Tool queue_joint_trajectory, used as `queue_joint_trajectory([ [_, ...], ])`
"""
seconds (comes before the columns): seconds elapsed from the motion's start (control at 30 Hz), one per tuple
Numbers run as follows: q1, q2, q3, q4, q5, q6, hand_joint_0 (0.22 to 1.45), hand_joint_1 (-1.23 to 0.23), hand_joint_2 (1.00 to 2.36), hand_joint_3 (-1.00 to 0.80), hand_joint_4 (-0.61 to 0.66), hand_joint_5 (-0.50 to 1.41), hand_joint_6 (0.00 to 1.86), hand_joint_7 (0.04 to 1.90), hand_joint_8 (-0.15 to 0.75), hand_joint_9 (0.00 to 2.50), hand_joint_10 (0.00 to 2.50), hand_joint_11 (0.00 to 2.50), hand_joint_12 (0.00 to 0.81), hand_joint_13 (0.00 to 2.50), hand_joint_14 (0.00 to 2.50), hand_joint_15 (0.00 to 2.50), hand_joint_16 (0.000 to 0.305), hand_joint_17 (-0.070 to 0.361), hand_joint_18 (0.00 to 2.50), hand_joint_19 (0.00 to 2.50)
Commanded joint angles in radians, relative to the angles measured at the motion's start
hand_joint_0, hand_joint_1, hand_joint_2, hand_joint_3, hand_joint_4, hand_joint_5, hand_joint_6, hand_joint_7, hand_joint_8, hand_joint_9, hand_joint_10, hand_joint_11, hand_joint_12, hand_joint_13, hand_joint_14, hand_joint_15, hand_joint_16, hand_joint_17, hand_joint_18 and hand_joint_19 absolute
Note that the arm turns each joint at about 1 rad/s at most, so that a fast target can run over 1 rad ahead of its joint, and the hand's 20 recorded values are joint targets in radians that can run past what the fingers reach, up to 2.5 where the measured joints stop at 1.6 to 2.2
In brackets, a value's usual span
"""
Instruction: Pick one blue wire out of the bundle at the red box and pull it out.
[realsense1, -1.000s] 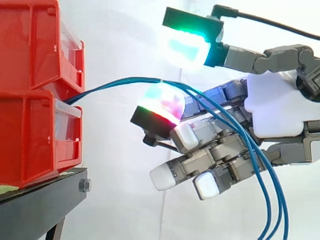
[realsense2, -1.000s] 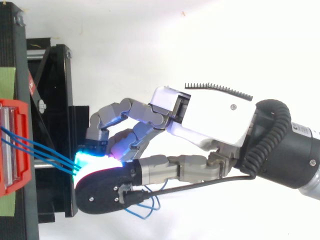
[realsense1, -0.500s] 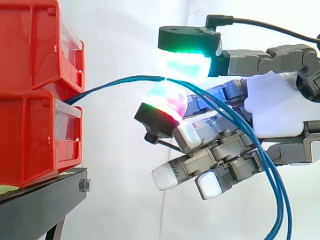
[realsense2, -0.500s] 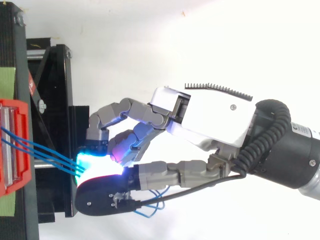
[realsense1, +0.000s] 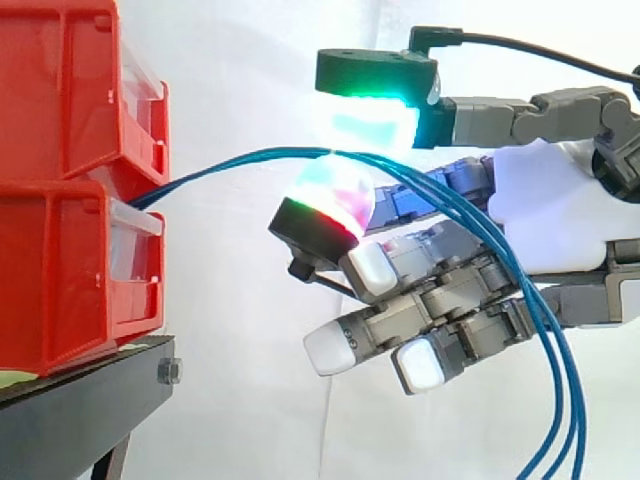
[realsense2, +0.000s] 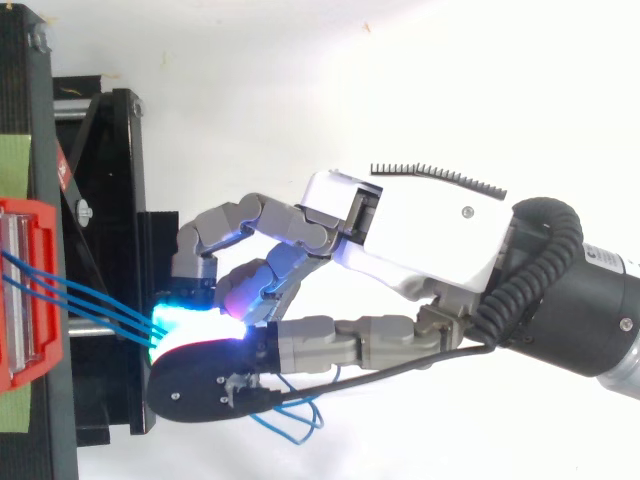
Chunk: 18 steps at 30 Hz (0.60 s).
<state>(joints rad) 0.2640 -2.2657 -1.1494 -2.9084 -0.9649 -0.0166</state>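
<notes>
Near the red box (realsense1: 60, 270), our robot hand (realsense1: 555, 215) pinches the blue wires (realsense1: 250, 157) between its pads (realsense1: 372, 125). We judge this readies the pull.

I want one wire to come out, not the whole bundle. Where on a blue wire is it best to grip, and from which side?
Take it on the free span just off the red box, where the blue wires run nearly level and lie apart. Come from the side opposite the box and pinch from above and below, as the hand's fingers do.
</notes>
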Motion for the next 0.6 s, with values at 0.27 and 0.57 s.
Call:
queue_joint_trajectory([
  [0.27, 0.0, 0.0, 0.0, 0.001, 0.0, 0.0, 0.54, -0.39, 1.01, -0.23, 0.21, -0.15, 0.89, 1.15, 0.433, 0.97, 0.02, 0.63, 0.527, 0.85, 0.01, 0.43, 0.071, 0.161, 0.93, 0.6],
  [0.57, -0.002, 0.0, 0.007, 0.001, -0.001, -0.002, 0.51, -0.68, 1.01, -0.32, 0.29, -0.18, 0.92, 1.15, 0.431, 0.91, 0.02, 0.71, 0.52, 0.83, 0.01, 0.43, 0.069, 0.155, 0.93, 0.58],
])
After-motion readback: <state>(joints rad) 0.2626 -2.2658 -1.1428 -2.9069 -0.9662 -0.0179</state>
